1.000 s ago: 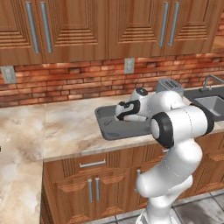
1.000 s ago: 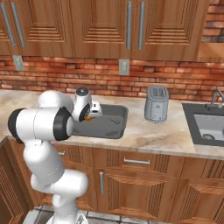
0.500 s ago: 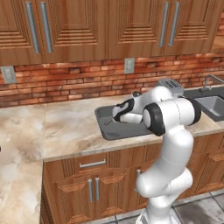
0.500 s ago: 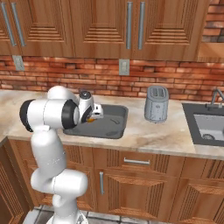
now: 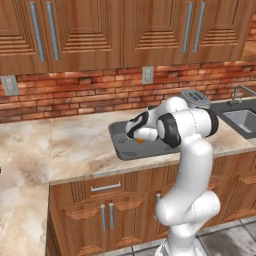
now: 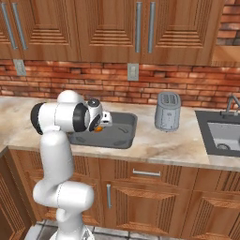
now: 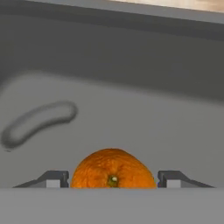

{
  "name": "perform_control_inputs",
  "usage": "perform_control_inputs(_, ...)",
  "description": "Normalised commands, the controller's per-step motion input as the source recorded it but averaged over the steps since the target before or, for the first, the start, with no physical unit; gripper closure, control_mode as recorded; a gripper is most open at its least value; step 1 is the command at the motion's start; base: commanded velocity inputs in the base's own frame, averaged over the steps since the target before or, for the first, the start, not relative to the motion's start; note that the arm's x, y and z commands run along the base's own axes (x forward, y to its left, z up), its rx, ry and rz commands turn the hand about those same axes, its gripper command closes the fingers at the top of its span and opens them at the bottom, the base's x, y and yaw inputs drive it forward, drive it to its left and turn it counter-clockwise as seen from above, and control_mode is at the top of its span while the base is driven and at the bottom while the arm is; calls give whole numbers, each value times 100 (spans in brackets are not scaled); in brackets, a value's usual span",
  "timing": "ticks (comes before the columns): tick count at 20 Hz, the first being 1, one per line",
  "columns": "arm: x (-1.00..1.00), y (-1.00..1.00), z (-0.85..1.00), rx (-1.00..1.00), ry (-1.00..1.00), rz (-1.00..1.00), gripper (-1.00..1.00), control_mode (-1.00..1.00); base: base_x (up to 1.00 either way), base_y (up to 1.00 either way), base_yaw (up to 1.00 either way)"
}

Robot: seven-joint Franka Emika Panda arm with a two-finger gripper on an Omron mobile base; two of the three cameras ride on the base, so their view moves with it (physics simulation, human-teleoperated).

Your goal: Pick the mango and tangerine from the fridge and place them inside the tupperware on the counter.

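A: Where's the small round bright orange tangerine (image 7: pixel 113 171)?

B: Down inside the shallow dark grey tupperware (image 6: pixel 123 129) on the beige marbled counter (image 5: pixel 80 145), right between the two-finger gripper (image 7: pixel 113 179) tips.

A: Jaws?

B: Apart, each tip just clear of the fruit.

The arm is swinging nearer the tupperware (image 5: pixel 131 148); the gripper (image 7: pixel 113 179) is lowering around the tangerine (image 7: pixel 113 170) inside, jaws apart.

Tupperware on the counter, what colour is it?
Dark grey; the tupperware shows best in the right base view.
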Motion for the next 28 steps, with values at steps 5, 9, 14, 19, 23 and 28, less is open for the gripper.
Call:
perform_control_inputs(5, 34, 0, 0, 0, 0, 0, -100, -100, 0, 0, 0)
perform_control_inputs(9, -35, -10, 44, 0, -2, 0, -100, -100, 0, 0, 0)
perform_control_inputs(14, -92, -10, 95, 0, -11, 0, -100, -100, 0, 0, 0)
perform_control_inputs(19, -100, -5, 87, 0, -6, 0, -100, -100, 0, 0, 0)
perform_control_inputs(23, -100, -18, 95, 0, 0, 0, -100, -100, 0, 0, 0)
perform_control_inputs(28, -100, -20, 100, 0, 6, 0, -100, -100, 0, 0, 0)
